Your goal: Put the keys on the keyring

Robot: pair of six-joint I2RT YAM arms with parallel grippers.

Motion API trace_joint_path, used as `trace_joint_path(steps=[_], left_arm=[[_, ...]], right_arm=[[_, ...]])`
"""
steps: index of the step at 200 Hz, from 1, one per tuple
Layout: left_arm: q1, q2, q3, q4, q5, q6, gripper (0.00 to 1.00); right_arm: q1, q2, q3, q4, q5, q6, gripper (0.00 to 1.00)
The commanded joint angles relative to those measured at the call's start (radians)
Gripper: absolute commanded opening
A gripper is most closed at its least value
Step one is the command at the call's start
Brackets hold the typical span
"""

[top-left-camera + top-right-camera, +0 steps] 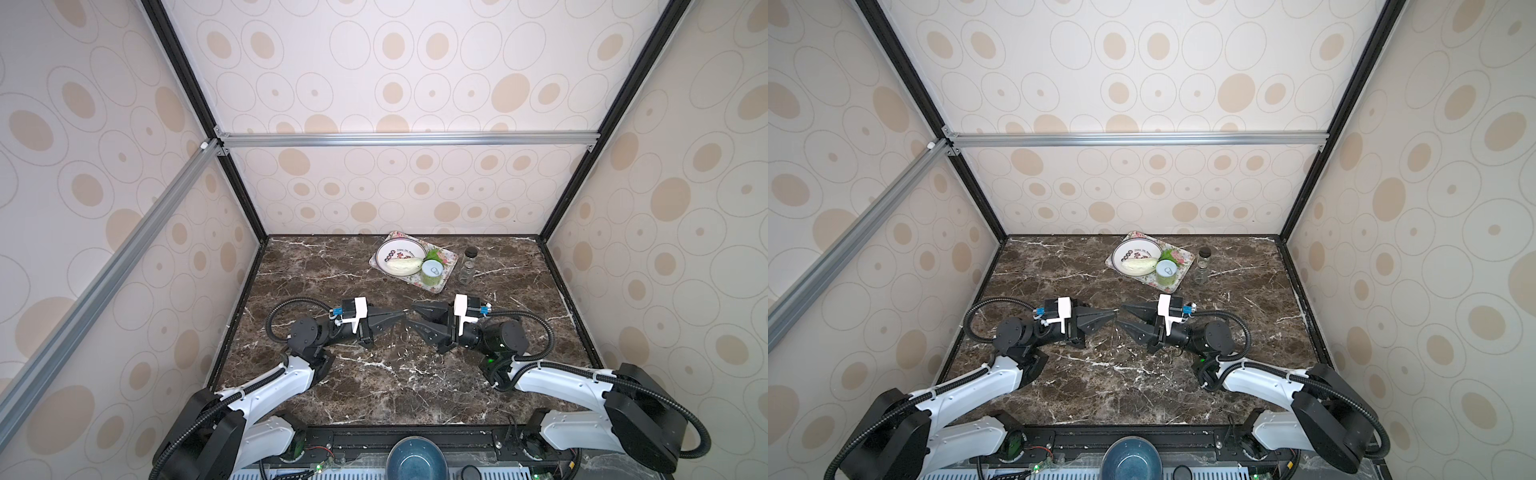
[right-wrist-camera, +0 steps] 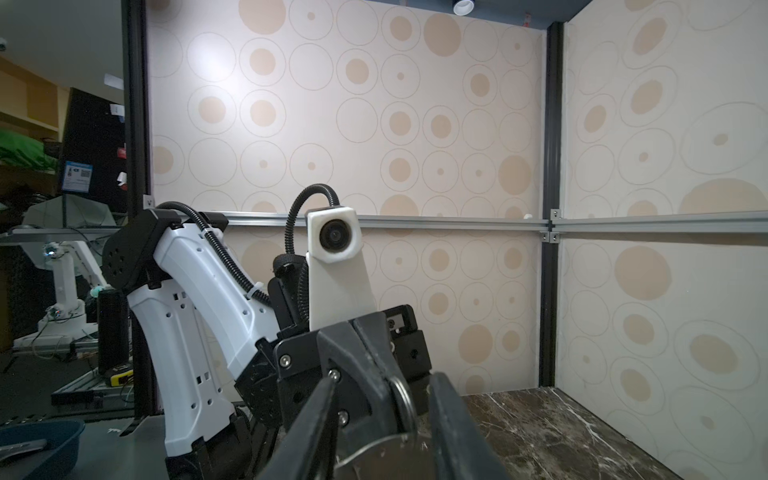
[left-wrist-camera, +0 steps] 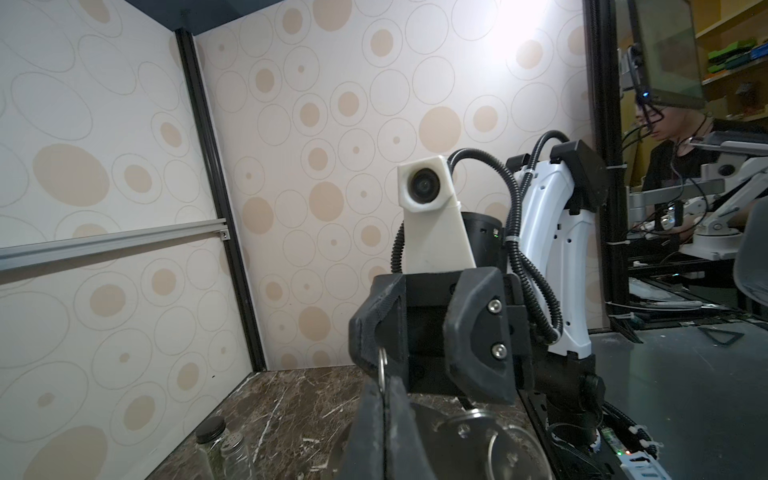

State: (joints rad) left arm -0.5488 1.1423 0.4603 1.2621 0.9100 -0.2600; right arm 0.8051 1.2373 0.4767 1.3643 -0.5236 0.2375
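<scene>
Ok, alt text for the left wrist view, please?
The left claw, shut, pinches a thin metal ring directly in front of the open right claw, whose wrist camera looks back. Blurred shiny metal pieces show close by, with a dark marble table beyond; a black-capped jar stands on it.

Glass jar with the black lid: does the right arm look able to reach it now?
Probably yes: the jar stands apart from the tray, beyond the open right hand, with nothing between.

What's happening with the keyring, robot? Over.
Left gripper shut on keyring. Right gripper open, facing it. Tray and spice jar far back.
</scene>
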Motion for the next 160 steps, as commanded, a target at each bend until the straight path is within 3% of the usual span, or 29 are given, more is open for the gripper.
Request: trace_joint_path(steps=[1, 43, 86, 107, 142, 160], left_arm=[[-0.005, -0.045, 0.043, -0.141, -0.07, 0.122, 0.0], [-0.01, -0.041, 0.093, -0.336, -0.158, 0.245, 0.0], [-0.01, -0.002, 0.157, -0.402, -0.291, 0.314, 0.0], [-0.009, 0.063, 0.22, -0.425, -0.353, 0.359, 0.0], [-0.005, 0.135, 0.287, -0.52, -0.338, 0.433, 0.0], [0.003, 0.127, 0.277, -0.534, -0.359, 0.445, 0.0]], right_arm=[[-0.031, -0.074, -0.049, -0.025, 0.085, -0.027, 0.39], [-0.135, -0.192, -0.05, -0.38, 0.225, -0.012, 0.37], [-0.165, -0.276, -0.042, -0.786, 0.578, 0.015, 0.33], [-0.18, -0.281, -0.019, -1.005, 0.778, 0.105, 0.3], [-0.241, -0.228, -0.004, -1.229, 0.821, 0.215, 0.29], [-0.317, -0.168, -0.021, -1.238, 0.721, 0.29, 0.29]])
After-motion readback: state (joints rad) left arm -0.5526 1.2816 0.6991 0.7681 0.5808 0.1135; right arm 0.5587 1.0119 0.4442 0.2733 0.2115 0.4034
